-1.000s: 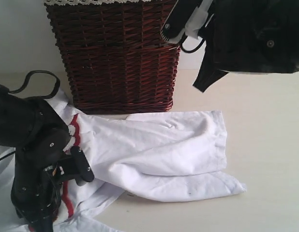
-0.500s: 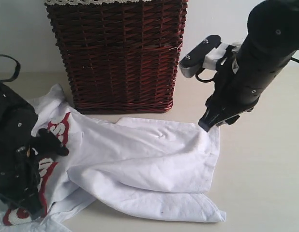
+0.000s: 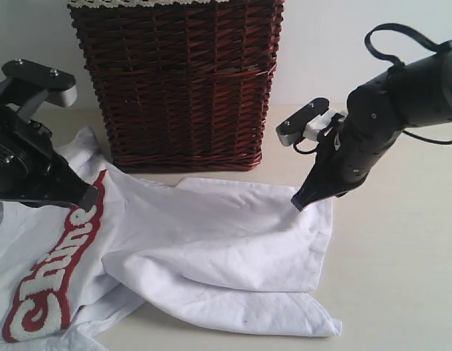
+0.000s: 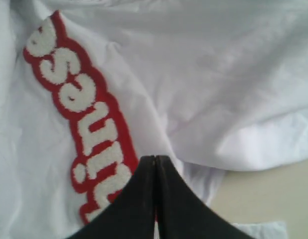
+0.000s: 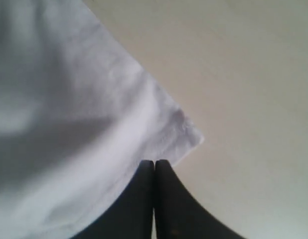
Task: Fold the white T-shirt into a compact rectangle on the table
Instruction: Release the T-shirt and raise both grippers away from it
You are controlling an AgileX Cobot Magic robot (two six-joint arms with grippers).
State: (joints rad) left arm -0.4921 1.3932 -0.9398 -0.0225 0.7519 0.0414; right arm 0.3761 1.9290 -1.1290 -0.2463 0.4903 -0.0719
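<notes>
On the exterior view, the white T-shirt is lying crumpled on the table. It is spreading from the left side across the middle toward the near edge, with a loose fold running through its centre. Its red band of lettering is facing up at the near-left corner. A dark wicker basket is standing at the far edge, just behind the shirt. The left gripper is holding its tip above the cloth beside the top of the lettering. The right gripper is holding its tip just above the shirt near its far-right corner.

On the left wrist view, the left gripper is holding its jaws clenched together with no gap between them. They are pointing at the T-shirt right beside the long edge of the red band. No fabric is caught between them. A strip of bare table is showing beside the cloth.

On the right wrist view, the right gripper is likewise keeping its jaws pressed tight together. They are meeting just above the hem beside the T-shirt's pointed corner. They are not pinching the hem. Bare table is filling the remainder.
</notes>
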